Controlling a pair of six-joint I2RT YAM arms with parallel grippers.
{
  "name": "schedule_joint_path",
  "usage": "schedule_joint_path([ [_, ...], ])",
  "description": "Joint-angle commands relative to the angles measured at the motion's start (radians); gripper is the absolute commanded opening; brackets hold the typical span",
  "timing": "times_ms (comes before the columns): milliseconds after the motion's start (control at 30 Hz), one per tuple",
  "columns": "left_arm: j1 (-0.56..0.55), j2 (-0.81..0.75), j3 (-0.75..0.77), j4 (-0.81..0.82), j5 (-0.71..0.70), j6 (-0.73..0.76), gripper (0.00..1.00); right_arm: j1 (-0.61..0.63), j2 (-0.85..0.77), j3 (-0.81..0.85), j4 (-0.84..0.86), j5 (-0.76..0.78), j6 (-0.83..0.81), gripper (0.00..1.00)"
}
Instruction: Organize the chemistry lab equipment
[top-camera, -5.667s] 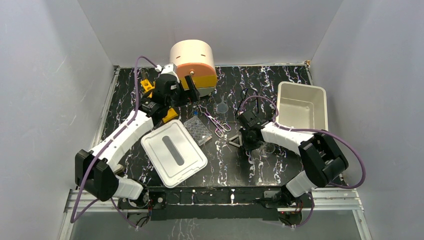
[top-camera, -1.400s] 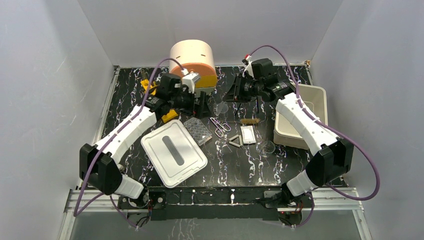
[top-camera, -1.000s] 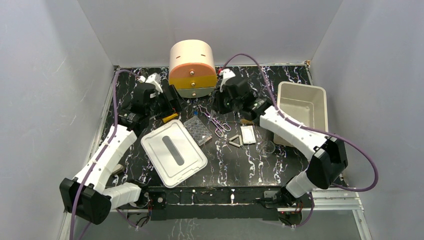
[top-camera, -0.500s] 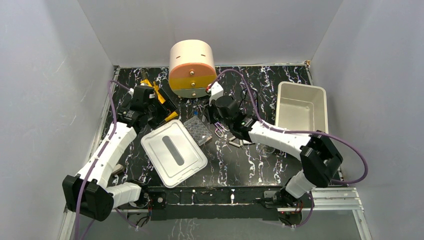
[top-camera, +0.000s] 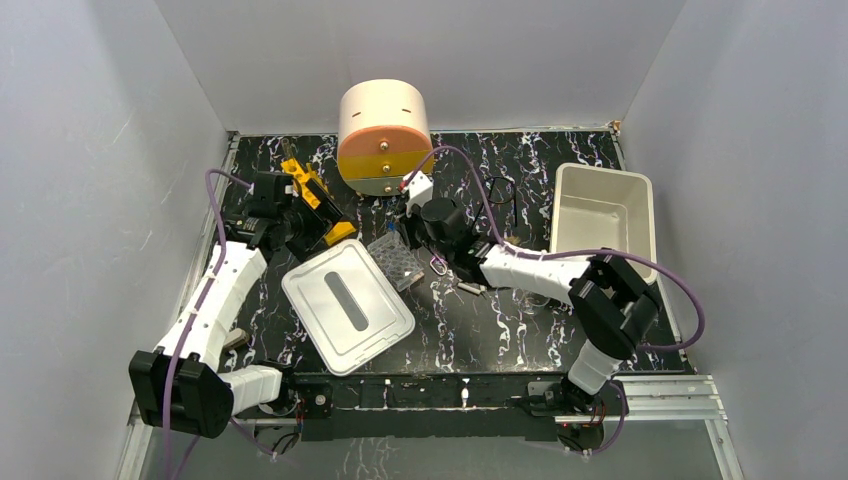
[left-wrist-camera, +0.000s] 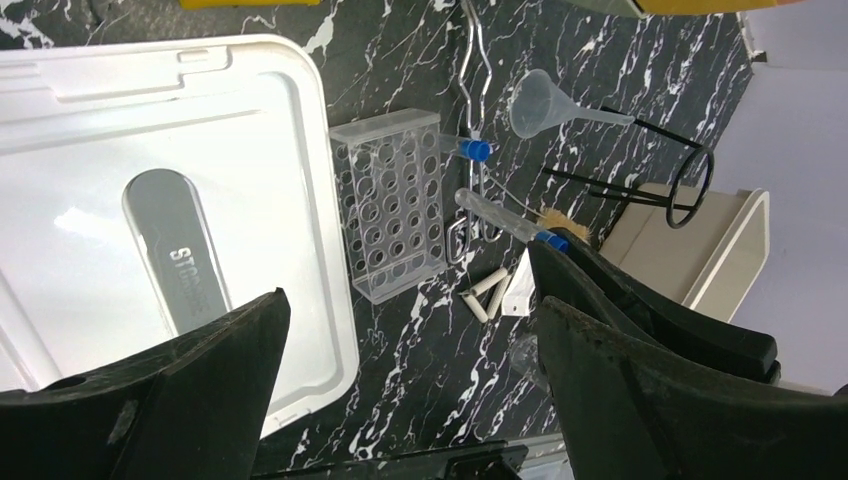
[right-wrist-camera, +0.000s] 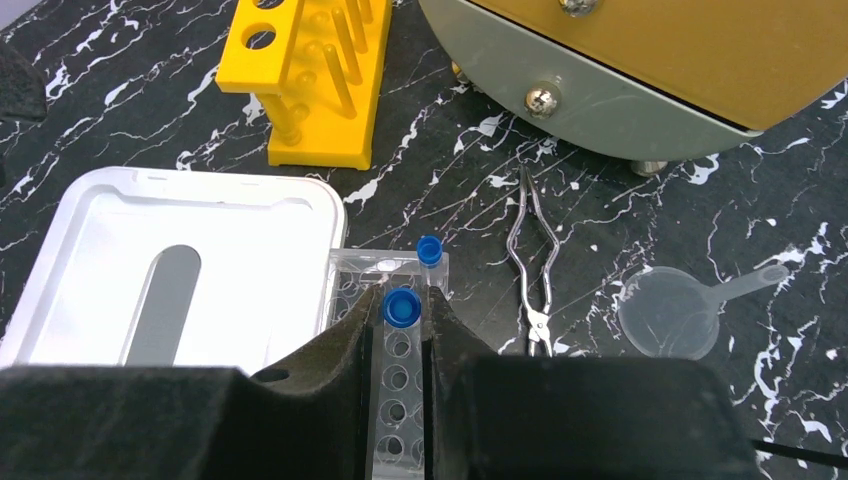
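- The right tool (right-wrist-camera: 403, 318) is narrow, clamped on a blue-capped tube (right-wrist-camera: 401, 304). The cap shows between its fingertips, and the arm reaches across the middle of the table (top-camera: 500, 335).
- The tube is held above the far end of the clear well plate (left-wrist-camera: 392, 205). The gap between the fingers looks down on one column of holes, and the tube is not seated in any hole.
- A second capped tube (right-wrist-camera: 430, 250) stands at the plate's far corner, just beside the held one. Whether it sits in a hole or rests against the edge cannot be told.
- The left tool (left-wrist-camera: 410, 305) has its jaws wide and holds nothing. It hangs at the left of the table near the yellow rack (top-camera: 318, 203), looking down on the white lid (left-wrist-camera: 150, 120), well apart from the tube.
- The step in hand is probably lowering the tube into a hole of the plate.
- Risk 1: the tube's end may land on the plate's top face instead of in a hole. A slight misalignment would cause this, and the light, loose plate would likely slide or tip.
- Risk 2: the tube may swivel or slip in the grip, because it is smooth, round and held on a small contact.
- Risk 3: the fingers may knock the second tube or the metal tongs (right-wrist-camera: 533, 265) lying just beside the plate. The cause would be the little room around the target.
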Motion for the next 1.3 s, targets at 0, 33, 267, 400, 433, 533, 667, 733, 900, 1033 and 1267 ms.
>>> schedule_joint_path([
  [0,0.016,-0.025,-0.009,-0.063,0.054,0.013,0.93,0.009,0.019,-0.019,0.134,-0.007,-0.037,0.19],
  [33,0.018,-0.029,-0.010,-0.070,0.052,0.014,0.93,0.010,0.027,-0.014,0.137,-0.008,-0.040,0.20],
  [267,0.031,-0.029,-0.008,-0.096,0.049,0.030,0.92,0.012,0.088,0.021,0.124,0.019,-0.032,0.19],
  [400,0.035,-0.023,-0.008,-0.093,0.053,0.030,0.92,0.011,0.101,0.033,0.125,0.044,-0.041,0.18],
  [433,0.035,-0.022,-0.008,-0.093,0.052,0.031,0.91,0.011,0.104,0.035,0.125,0.046,-0.045,0.18],
  [533,0.036,-0.022,-0.011,-0.092,0.052,0.027,0.91,0.012,0.113,0.036,0.128,0.049,-0.054,0.18],
  [667,0.038,-0.021,-0.012,-0.090,0.050,0.026,0.91,0.012,0.129,0.039,0.127,0.048,-0.055,0.18],
  [733,0.039,-0.019,-0.009,-0.091,0.049,0.028,0.91,0.012,0.131,0.038,0.131,0.051,-0.055,0.18],
  [900,0.041,-0.020,-0.006,-0.088,0.049,0.027,0.91,0.012,0.148,0.044,0.141,0.050,-0.059,0.18],
  [1033,0.042,-0.017,-0.003,-0.089,0.046,0.031,0.91,0.012,0.161,0.055,0.142,0.058,-0.072,0.18],
  [1267,0.043,-0.017,0.006,-0.081,0.054,0.042,0.88,0.012,0.186,0.060,0.133,0.037,-0.079,0.20],
])
